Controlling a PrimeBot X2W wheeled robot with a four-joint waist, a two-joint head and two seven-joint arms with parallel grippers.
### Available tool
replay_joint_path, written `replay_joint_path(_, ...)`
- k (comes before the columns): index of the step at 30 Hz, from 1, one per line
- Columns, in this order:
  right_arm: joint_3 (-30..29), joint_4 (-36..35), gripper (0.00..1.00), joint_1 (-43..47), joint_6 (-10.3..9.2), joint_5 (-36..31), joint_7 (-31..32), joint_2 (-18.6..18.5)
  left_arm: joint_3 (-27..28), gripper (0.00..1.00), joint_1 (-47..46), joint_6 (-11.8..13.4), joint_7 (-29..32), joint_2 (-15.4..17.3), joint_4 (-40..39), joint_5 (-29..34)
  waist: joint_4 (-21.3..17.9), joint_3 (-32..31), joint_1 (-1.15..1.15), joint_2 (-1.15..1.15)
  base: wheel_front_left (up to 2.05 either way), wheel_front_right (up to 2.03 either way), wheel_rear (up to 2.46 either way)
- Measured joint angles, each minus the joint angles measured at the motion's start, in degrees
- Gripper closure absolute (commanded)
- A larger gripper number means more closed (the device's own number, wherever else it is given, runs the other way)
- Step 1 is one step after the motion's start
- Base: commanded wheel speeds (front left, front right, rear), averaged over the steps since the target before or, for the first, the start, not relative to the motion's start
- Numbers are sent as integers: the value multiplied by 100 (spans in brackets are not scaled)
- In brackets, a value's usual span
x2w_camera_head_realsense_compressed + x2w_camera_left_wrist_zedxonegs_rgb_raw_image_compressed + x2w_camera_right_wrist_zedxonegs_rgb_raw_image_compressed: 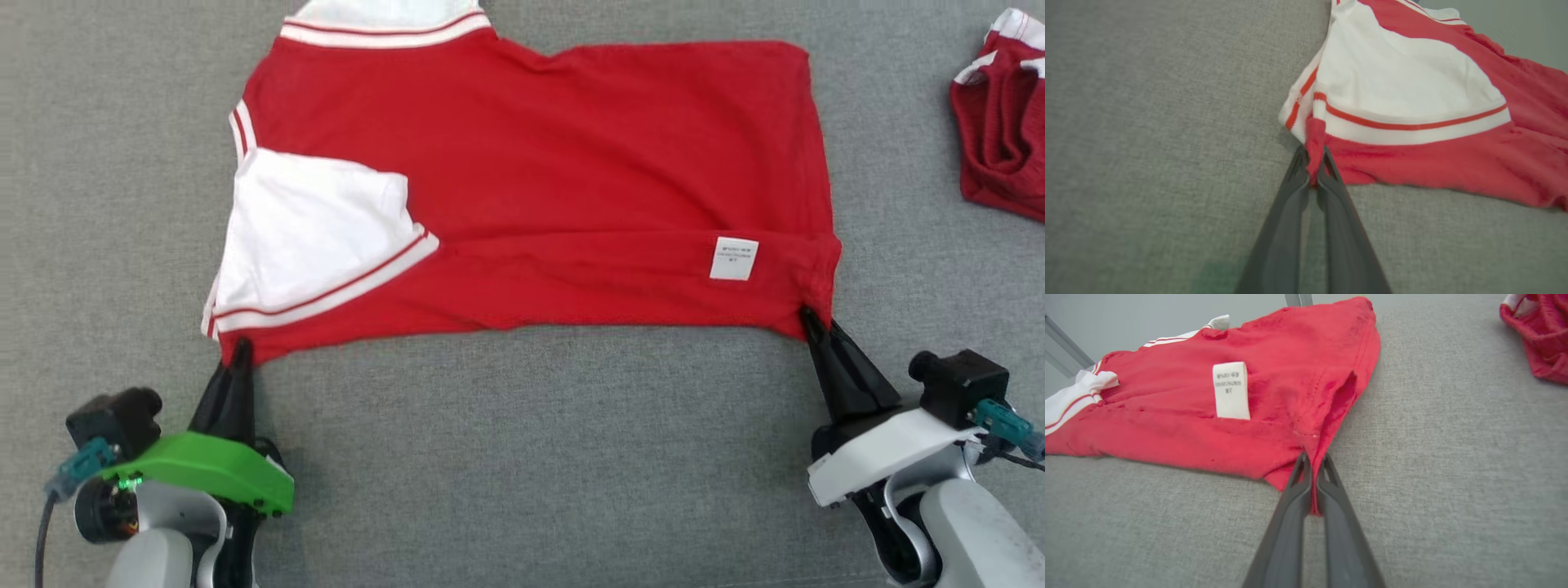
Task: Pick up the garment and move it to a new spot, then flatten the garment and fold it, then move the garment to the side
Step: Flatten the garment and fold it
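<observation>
The red garment lies spread flat on the grey-clothed table, which is what I take that surface to be; its collar is at the left end, one white sleeve is folded in over the body, and a label shows near the right end. The left gripper has its jaws clamped on the near left corner, just below the sleeve's striped cuff; the right gripper has its jaws clamped on the near right corner.

I judge the flattening step is in hand, with both near corners taken; the next move calls for letting go of the two corners, leaving the garment spread flat.

The head view gives the whole spread and a second garment bunched well apart at the right; each wrist view shows what it cannot, a pinch of red cloth squeezed between the dark fingers, and the right one the puckered hem above its grip.
</observation>
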Motion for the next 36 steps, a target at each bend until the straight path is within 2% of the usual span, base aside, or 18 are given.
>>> replay_joint_path(3,-91,-155,100,294,0,93,140,-113,-32,100,542,172,123,-65,-354,2,78,-178,0,0,0,0,0)
replay_joint_path(11,-459,-457,100,1024,5,271,445,-248,-165,100,1460,375,452,-178,-1132,-80,361,-559,0,0,0,0,0)
replay_joint_path(12,-494,-502,100,1107,5,275,493,-231,-167,79,1483,388,398,-178,-1195,-57,402,-596,0,0,0,0,0)
replay_joint_path(13,-522,-556,100,1157,5,276,512,-215,-192,51,1494,425,411,-178,-1223,-26,437,-627,0,0,0,0,0)
replay_joint_path(14,-537,-598,64,1187,5,276,520,-193,-235,0,1497,454,442,-181,-1241,2,460,-649,0,0,0,0,0)
replay_joint_path(16,-561,-683,0,1206,4,213,521,-130,-266,0,1496,581,319,-222,-1335,141,481,-689,0,0,0,0,0)
replay_joint_path(20,-823,-1060,0,1191,3,-224,123,35,-263,0,1440,1047,-286,-158,-1610,887,397,-700,0,0,0,0,0)
replay_joint_path(25,-1020,-1771,0,1084,3,-775,-21,289,-336,0,1185,1411,-864,-176,-2054,1490,266,-707,0,0,0,0,0)
replay_joint_path(30,-1139,-2320,0,1070,3,-1013,175,468,-414,0,998,1524,-971,-149,-2381,1747,153,-745,0,0,0,0,0)
replay_joint_path(36,-1171,-2550,0,1089,3,-1056,328,561,-444,0,977,1558,-876,-79,-2424,1800,75,-778,0,0,0,0,0)
